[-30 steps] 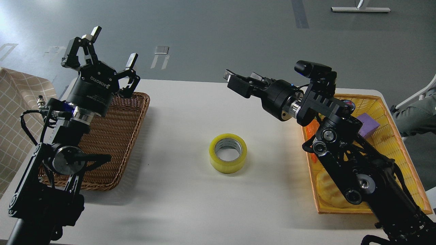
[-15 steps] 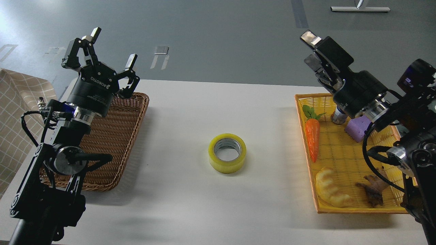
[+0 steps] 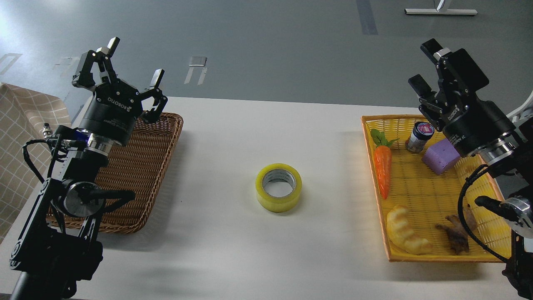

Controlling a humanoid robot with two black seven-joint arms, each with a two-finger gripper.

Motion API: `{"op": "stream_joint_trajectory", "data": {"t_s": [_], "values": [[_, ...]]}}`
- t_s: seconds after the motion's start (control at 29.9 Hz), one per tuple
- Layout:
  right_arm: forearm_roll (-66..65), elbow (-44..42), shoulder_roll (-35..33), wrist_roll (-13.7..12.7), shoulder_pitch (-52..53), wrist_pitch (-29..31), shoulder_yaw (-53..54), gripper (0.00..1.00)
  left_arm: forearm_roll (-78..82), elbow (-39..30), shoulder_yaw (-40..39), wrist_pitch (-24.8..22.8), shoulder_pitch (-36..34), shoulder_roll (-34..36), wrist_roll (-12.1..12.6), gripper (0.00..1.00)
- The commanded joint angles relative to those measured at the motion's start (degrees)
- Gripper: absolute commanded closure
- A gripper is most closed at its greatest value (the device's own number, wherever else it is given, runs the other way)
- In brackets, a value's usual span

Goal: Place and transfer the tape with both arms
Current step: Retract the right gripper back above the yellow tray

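Tape [image 3: 278, 187] flat on bench [image 3: 233, 137], centre, core up, midway between both arms: reachable by either. Left claw [image 3: 129, 58] raised over wicker tray [image 3: 141, 166], fingers spread, empty. Right claw [image 3: 429, 62] raised over yellow basket [image 3: 416, 187], spread, empty.

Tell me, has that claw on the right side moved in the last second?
Yes. The right gripper swung from above the white table, left of the yellow basket, rightward and up to above the basket's far right corner. The tape stayed put.
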Motion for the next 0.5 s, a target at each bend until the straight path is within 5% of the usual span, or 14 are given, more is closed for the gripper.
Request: {"op": "stream_joint_trajectory", "data": {"t_s": [0.0,0.47], "values": [[0.5,0.0,0.0,0.0,-1.0,0.1,1.3,0.00,0.1,0.0,0.1,0.0,0.0,0.2,0.1,0.02],[0.4,0.0,0.1,0.0,-0.7,-0.1,2.7,0.00,0.2,0.0,0.5,0.2,-0.2,-0.2,0.1,0.02]]}}
